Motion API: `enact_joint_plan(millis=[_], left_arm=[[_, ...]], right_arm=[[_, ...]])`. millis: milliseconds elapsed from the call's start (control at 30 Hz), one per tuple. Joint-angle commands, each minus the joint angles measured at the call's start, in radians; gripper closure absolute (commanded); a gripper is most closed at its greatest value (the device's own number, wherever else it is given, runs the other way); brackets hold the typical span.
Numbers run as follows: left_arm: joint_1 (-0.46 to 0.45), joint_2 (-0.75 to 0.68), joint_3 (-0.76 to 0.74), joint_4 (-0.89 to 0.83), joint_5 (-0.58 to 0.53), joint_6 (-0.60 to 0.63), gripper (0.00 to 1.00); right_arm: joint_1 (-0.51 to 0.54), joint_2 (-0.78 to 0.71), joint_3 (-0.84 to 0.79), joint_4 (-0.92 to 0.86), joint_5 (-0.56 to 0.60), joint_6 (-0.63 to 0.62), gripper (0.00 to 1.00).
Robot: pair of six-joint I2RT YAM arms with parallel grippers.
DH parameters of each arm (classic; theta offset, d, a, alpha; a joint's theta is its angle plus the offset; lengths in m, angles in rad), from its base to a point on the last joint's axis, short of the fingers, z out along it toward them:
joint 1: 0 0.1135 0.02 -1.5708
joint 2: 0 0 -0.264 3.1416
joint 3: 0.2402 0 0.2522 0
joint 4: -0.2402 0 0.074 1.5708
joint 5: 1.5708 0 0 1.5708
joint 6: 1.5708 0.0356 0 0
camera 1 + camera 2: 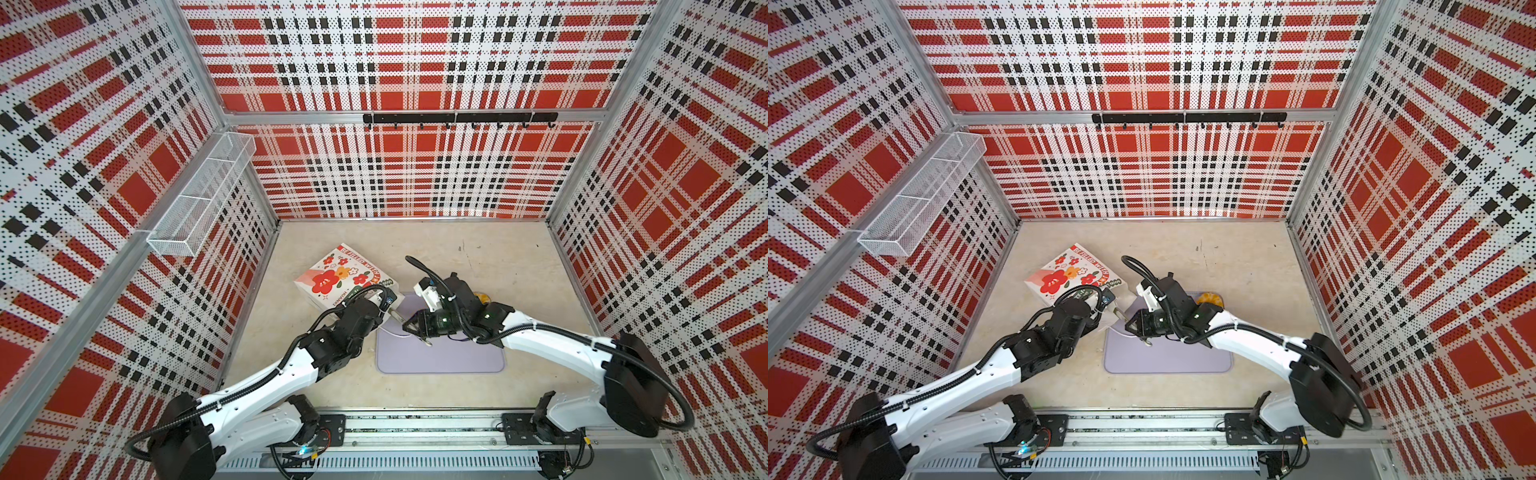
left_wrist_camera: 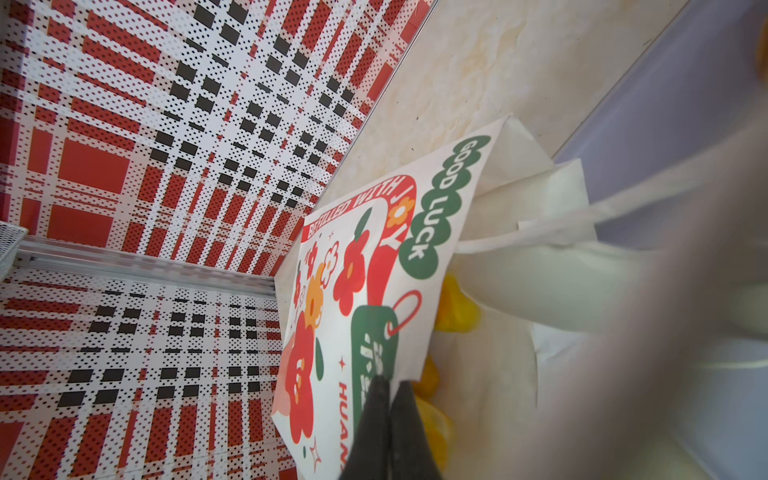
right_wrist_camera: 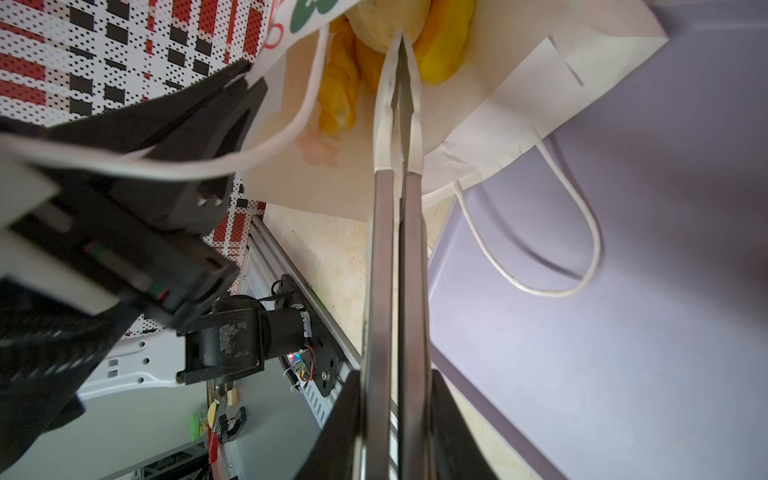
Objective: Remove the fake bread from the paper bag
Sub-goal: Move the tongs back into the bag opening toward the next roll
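1. The bag (image 1: 332, 274) lies on its side on the table (image 1: 498, 257), mouth toward the tray (image 1: 449, 355). Its lower lip and one cord handle (image 3: 582, 232) rest on the tray.
2. The left gripper (image 2: 390, 384) has its fingers pressed together on the bag's upper lip, which stands raised off the lower one.
3. The right gripper (image 3: 397, 415) clamps tongs (image 3: 397, 257). The tong tips, nearly together, are at the mouth and point at a pale loaf (image 3: 390, 16).
4. Yellow bread (image 3: 444, 45) sits inside the bag. One more piece (image 1: 1209, 298) lies at the tray's far corner, partly hidden by the right arm.
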Motion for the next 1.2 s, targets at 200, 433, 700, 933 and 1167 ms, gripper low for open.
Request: enact_joint_plan(millis=[200,433,700,933,1167], left_arm=[[-0.006,-0.003,-0.01,0.025,-0.001,-0.027,1.0],[-0.003,-0.004,-0.014,0.032,0.001,-0.031,1.0],[-0.003,-0.009,-0.019,0.042,0.001,-0.031,1.0],[-0.002,-0.012,-0.021,0.046,0.004,-0.032,1.0],[-0.003,-0.015,-0.022,0.048,0.004,-0.033,1.0]], right_arm=[[0.007,0.165,0.15,0.181,-0.048,-0.015,0.66],[0.01,0.23,0.244,0.091,0.02,-0.073,0.66],[0.03,0.217,0.31,-0.094,0.13,-0.148,0.65],[0.043,0.194,0.322,-0.188,0.188,-0.162,0.64],[0.046,0.193,0.334,-0.136,0.184,-0.182,0.62]])
